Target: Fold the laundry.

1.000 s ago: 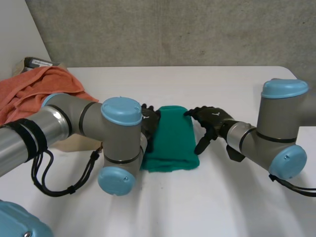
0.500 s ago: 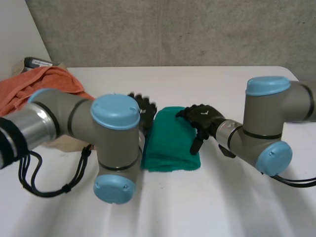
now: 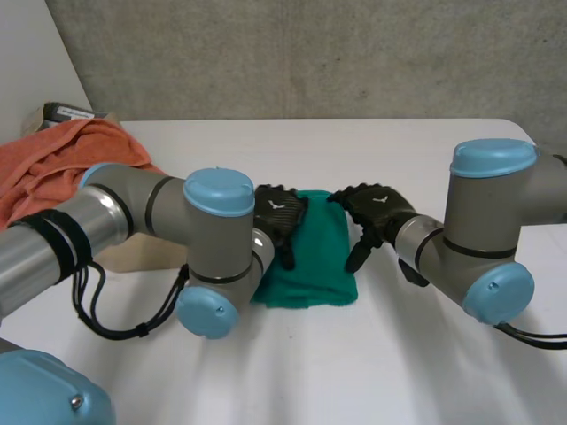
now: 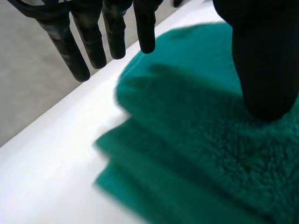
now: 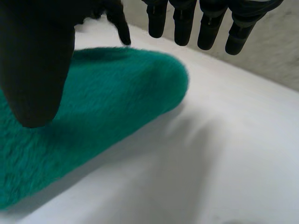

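Green towel (image 3: 310, 257) lies folded in the middle of the bench (image 3: 372, 363). Its long axis runs straight away from me, with the rounded fold end far and the layered edges near. My left robot hand (image 3: 282, 214) is over the towel's far left edge, fingers straight and apart, thumb above the pile, gripping nothing. My right robot hand (image 3: 374, 211) is at the towel's far right edge, fingers loose and apart, thumb over the pile, also empty. Can't tell if either thumb touches the pile. Each hand is equally near the towel, one per long side. My read is that any next fold goes along that axis, so both hands need the far corners. Orange cloth heap (image 3: 62, 164) sits well left of the towel.
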`<state>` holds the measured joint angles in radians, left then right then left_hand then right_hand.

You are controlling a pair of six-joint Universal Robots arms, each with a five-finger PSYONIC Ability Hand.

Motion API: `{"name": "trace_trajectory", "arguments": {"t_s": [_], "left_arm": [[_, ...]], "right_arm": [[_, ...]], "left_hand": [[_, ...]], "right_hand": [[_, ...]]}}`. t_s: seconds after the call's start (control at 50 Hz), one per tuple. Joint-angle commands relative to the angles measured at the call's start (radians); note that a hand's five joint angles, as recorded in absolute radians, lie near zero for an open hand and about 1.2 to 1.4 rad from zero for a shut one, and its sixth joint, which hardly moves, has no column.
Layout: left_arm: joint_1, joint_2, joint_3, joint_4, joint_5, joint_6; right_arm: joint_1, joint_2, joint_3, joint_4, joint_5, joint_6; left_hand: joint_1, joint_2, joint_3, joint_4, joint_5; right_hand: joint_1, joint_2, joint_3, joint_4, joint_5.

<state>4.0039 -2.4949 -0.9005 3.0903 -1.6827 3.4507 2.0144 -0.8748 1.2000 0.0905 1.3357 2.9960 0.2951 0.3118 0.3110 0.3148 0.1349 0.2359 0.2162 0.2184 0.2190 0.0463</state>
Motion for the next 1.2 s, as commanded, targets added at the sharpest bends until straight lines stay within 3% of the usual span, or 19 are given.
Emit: {"name": "trace_trajectory", "arguments": {"t_s": [0.02,0.28,0.44,0.52,0.62,0.66,0.72,0.78,0.94,1.2], "left_arm": [[0.004,0.085,-0.110,-0.013,-0.117,0.076],[0.000,0.090,-0.158,-0.090,-0.166,0.070],[-0.009,0.180,-0.163,-0.084,-0.157,0.044],[-0.005,0.270,-0.193,-0.071,-0.146,0.001],[0.004,0.389,-0.288,-0.006,-0.052,-0.051],[0.017,0.441,-0.343,0.024,0.030,-0.067],[0.044,0.496,-0.420,0.062,0.150,-0.082],[0.064,0.521,-0.458,0.090,0.192,-0.093],[0.070,0.524,-0.488,0.102,0.195,-0.116],[0.070,0.524,-0.488,0.107,0.198,-0.117]], "right_arm": [[0.004,0.095,-0.114,0.074,-0.046,0.006],[0.010,0.163,-0.198,0.117,0.043,-0.068],[0.026,0.001,-0.119,0.089,0.054,-0.118],[0.040,-0.114,0.033,-0.046,0.094,-0.126],[0.081,-0.222,0.267,-0.199,0.128,-0.127],[0.107,-0.228,0.324,-0.230,0.128,-0.124],[0.161,-0.227,0.421,-0.304,0.125,-0.123],[0.197,-0.213,0.480,-0.408,0.129,-0.126],[0.221,-0.072,0.469,-0.577,0.143,-0.143],[0.214,0.040,0.345,-0.600,0.204,-0.218]], "left_hand": [[0.080,0.063,0.064,0.060,0.066],[0.051,0.034,0.035,0.031,0.036],[0.039,0.022,0.023,0.019,0.024],[-0.017,-0.034,-0.033,-0.037,-0.031],[-0.029,-0.045,-0.045,-0.048,-0.043],[-0.029,-0.045,-0.045,-0.048,-0.043],[-0.023,-0.040,-0.039,-0.043,-0.037],[-0.017,-0.034,-0.033,-0.037,-0.031],[-0.017,-0.034,-0.033,-0.037,-0.031],[-0.020,-0.037,-0.036,-0.040,-0.034]], "right_hand": [[-0.061,-0.042,-0.044,-0.044,-0.046],[-0.061,-0.042,-0.044,-0.044,-0.046],[-0.061,-0.042,-0.044,-0.044,-0.046],[-0.061,-0.042,-0.044,-0.044,-0.046],[-0.061,-0.042,-0.044,-0.044,-0.046],[-0.061,-0.042,-0.044,-0.044,-0.046],[-0.061,-0.042,-0.044,-0.044,-0.046],[-0.061,-0.042,-0.044,-0.044,-0.046],[-0.061,-0.042,-0.044,-0.044,-0.046],[-0.051,-0.032,-0.034,-0.035,-0.036]]}}
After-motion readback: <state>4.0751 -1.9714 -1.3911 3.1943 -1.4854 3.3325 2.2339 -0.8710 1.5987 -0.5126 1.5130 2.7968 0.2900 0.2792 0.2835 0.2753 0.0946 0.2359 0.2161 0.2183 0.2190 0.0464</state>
